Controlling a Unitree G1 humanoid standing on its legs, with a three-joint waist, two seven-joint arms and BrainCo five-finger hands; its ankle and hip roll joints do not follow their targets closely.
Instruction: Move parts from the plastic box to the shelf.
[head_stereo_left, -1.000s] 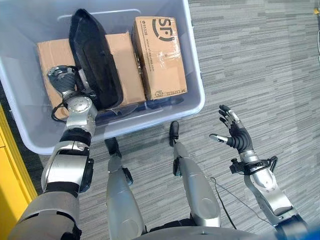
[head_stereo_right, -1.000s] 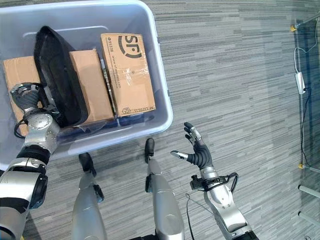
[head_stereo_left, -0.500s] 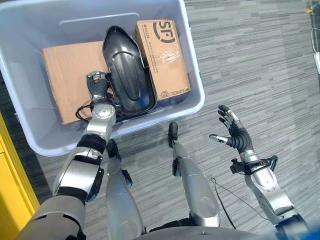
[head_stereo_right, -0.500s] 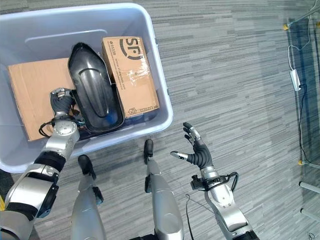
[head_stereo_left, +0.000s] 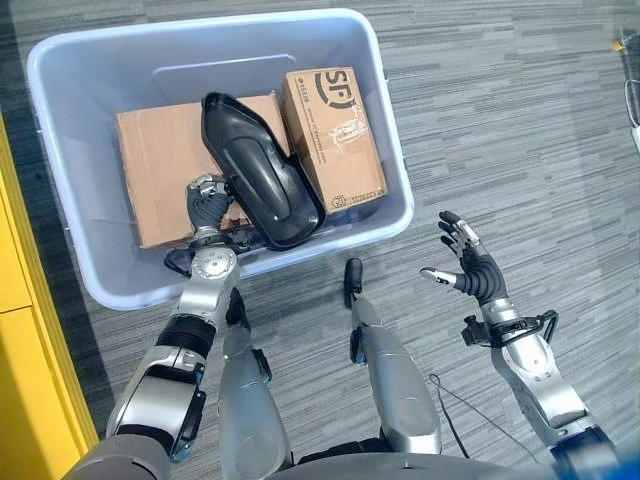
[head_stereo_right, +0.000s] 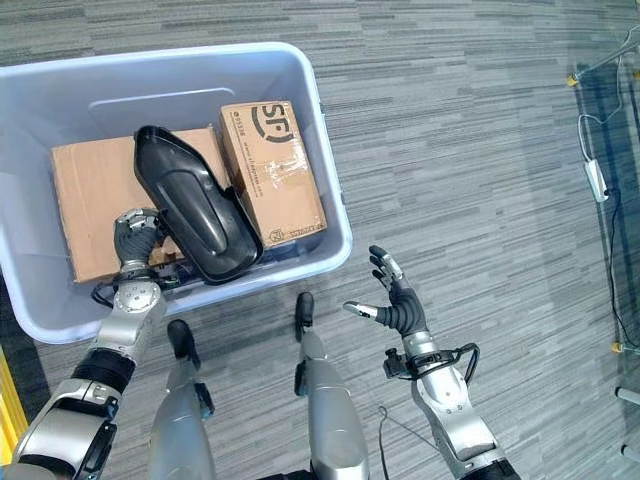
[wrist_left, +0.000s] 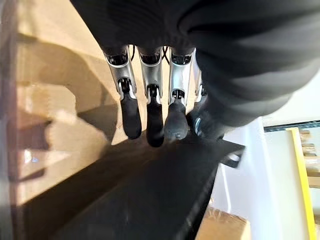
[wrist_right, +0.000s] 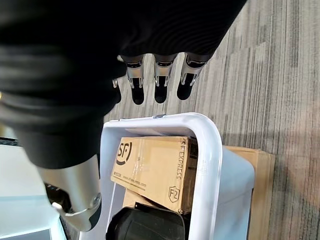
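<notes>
Black moulded part (head_stereo_left: 262, 180) is what I'm working on; it sits inside the plastic box (head_stereo_left: 396, 175), tilted, its lower end toward me and its body leaning over the large cardboard box (head_stereo_left: 160, 170) and against the smaller cardboard box (head_stereo_left: 335, 140). Nearest to me, my right hand (head_stereo_left: 468, 262) hangs over the grey carpet floor (head_stereo_left: 520, 130), well apart from the box, fingers spread and relaxed, grasping nothing. My left hand (head_stereo_left: 207, 200) reaches over the near wall of the plastic box and is at the lower edge of the black part. In the left wrist view its fingers (wrist_left: 148, 112) curl down with the dark tips on the black part's rim, so I read it as only touching that part. Beneath the hand lies the flat top of the large cardboard box. Further in, the smaller cardboard box stands beside the black part toward the right wall. A yellow panel (head_stereo_left: 30, 330) runs along the left, outside the plastic box.
</notes>
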